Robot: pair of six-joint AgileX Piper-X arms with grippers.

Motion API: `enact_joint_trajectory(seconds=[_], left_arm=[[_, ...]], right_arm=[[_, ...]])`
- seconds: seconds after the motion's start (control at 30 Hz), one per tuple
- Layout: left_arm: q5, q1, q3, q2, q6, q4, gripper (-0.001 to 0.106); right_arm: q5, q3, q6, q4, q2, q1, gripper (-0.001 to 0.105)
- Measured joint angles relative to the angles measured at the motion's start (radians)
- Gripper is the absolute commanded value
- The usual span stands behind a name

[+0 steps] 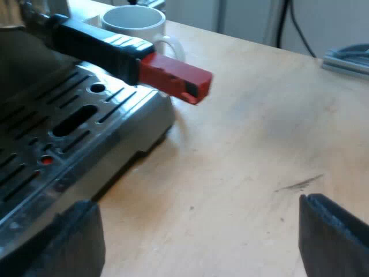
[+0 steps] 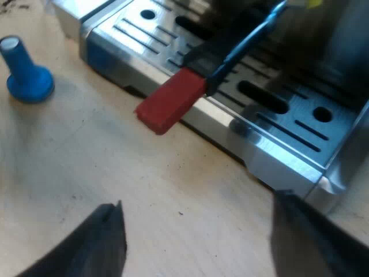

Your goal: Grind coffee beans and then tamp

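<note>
As handle [image 1: 98, 43] crosses tray [image 1: 135, 115], red end [image 1: 176, 78] points outward; seemingly level.

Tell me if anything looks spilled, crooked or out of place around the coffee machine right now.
Nothing much stands out. There is a dark smear on the table beyond the red-ended handle, possibly coffee. The mug and the blue tamper both stand upright, and the handle sits over the drip tray.

Black left claw [image 1: 199, 242], thick blunt matte fingers [image 1: 75, 239], black right claw [image 2: 204, 239], dark wedge-shaped fingers [image 2: 314, 239]
</note>
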Motion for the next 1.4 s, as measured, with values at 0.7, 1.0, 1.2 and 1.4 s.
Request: enact_joint_trajectory(seconds=[0.7,1.0,1.2,1.4], left_arm=[[0.017,-0.065,0.011,0.005,0.0,-0.025,0.071],[0.017,-0.113,0.011,0.005,0.0,-0.025,0.071],[0.017,-0.113,0.011,0.005,0.0,-0.025,0.071],[0.017,-0.113,0.011,0.005,0.0,-0.025,0.071]], right_arm=[[0.345,0.164,0.15,-0.623,0.391,0.216,0.016],[0.474,0.164,0.269,-0.792,0.509,0.218,0.016],[0.531,0.164,0.27,-0.854,0.567,0.218,0.016],[0.543,0.164,0.271,-0.88,0.605,0.218,0.016]])
